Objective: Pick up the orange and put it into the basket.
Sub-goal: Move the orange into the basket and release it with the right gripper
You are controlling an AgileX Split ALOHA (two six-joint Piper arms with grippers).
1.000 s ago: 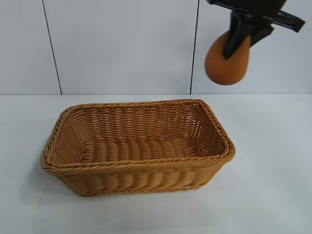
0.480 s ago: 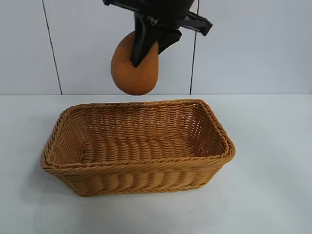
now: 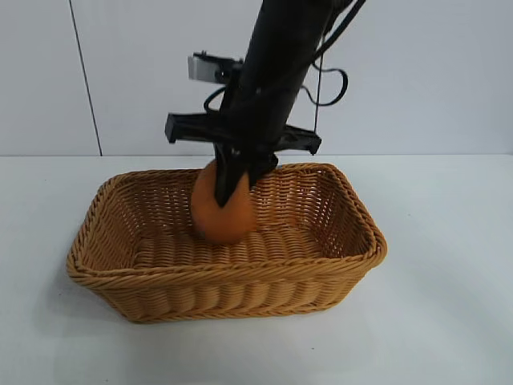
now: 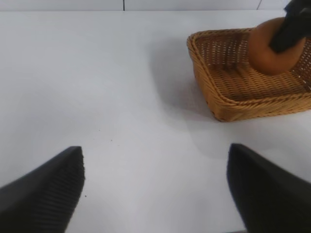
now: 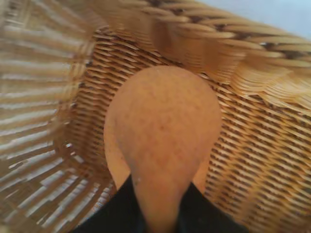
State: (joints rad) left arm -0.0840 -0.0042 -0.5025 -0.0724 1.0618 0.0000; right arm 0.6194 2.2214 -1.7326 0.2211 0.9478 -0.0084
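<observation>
The tan wicker basket (image 3: 353, 216) stands on the white table. My right gripper (image 3: 236, 178) reaches down into it, shut on the brownish-orange orange (image 3: 223, 215), which hangs inside the basket just above or at its woven floor; contact cannot be told. In the right wrist view the orange (image 5: 163, 131) is pinched between the dark fingers (image 5: 116, 208), with basket weave (image 5: 262, 145) all around. The left wrist view shows the basket (image 4: 228, 92) and the held orange (image 4: 269, 53) far off. My left gripper (image 4: 155, 189) is open and empty over bare table, away from the basket.
A white panelled wall (image 3: 160, 80) stands behind the table. White tabletop (image 3: 449, 305) surrounds the basket on all sides.
My right arm has carried the orange leftward from the upper right and lowered it from above the rim down into the basket. The basket has not moved.
</observation>
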